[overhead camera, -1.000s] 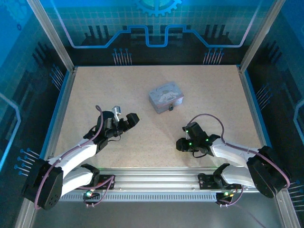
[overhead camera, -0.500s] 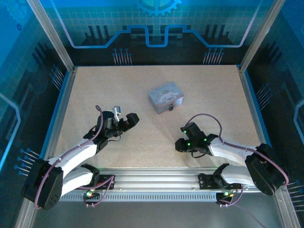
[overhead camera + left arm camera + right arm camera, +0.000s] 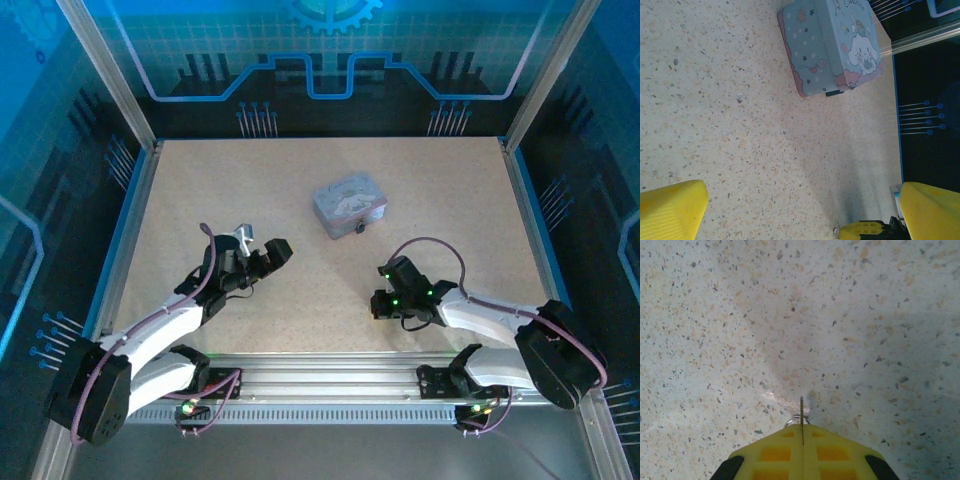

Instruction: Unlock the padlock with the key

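Observation:
A tiny dark padlock (image 3: 360, 228) hangs on the near side of the grey-blue picture tin (image 3: 349, 204); the left wrist view shows the padlock (image 3: 835, 92) under the tin's (image 3: 827, 45) edge. My right gripper (image 3: 381, 302) rests low on the table, well in front of the tin. Its yellow fingers (image 3: 775, 452) are shut on the key (image 3: 801, 409), whose thin blade stands edge-on between them with a small ring beside it. My left gripper (image 3: 268, 255) hovers left of the tin, open, with bare table between its fingers (image 3: 670, 210).
The speckled tabletop (image 3: 250, 180) is framed by aluminium rails and blue-lit walls. The right gripper's yellow fingertip (image 3: 865, 231) pokes into the bottom of the left wrist view.
The right gripper's fingers have closed together on the key and its wrist has edged slightly left. The left arm has stayed still.

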Controlling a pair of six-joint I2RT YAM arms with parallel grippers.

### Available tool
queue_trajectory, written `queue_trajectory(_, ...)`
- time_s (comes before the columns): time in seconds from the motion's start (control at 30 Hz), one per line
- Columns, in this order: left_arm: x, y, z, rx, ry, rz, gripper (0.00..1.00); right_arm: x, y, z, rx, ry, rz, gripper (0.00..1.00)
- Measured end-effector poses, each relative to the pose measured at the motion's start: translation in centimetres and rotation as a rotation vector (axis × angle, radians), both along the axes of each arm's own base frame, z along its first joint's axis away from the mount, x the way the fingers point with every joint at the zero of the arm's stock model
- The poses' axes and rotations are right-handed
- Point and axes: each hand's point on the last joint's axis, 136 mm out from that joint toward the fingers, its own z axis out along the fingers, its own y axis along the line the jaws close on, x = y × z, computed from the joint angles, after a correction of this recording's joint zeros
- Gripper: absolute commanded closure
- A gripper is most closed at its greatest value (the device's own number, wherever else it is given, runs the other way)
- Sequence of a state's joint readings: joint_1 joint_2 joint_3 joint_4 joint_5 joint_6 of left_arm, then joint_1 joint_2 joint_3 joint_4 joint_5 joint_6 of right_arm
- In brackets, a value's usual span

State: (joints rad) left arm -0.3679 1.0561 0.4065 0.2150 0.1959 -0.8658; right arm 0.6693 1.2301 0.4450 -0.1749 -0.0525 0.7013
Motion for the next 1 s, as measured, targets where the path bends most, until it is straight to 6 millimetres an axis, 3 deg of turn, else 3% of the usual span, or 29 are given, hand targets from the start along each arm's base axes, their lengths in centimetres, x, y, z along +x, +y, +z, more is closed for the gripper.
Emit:
queue_trajectory(0.17,-0.2,-0.3,0.7,-0.012,-0.022,-0.023,0.05,0.5,0.4,1.6,0.017,-0.084,0.065,1.00)
queue_trajectory(0.3,-0.5,-1.6,2.5,-0.051,-0.090,-0.108,0.14,0.9,1.2,3.5,0.041,-0.172,0.153,1.00)
queue_trajectory(0.47,-1.6,-3.8,5.5,-0.123,-0.201,-0.260,0.33,1.4,3.4,7.9,0.138,-0.322,0.294,1.00)
queue_trajectory(0.73,-4.9,-8.4,10.7,-0.214,-0.381,-0.529,0.41,1.3,7.0,16.0,0.319,-0.543,0.499,1.00)
queue_trajectory(1.0,-6.5,-11.1,11.4,-0.236,-0.420,-0.657,0.49,0.4,8.9,19.5,0.422,-0.612,0.605,1.00)
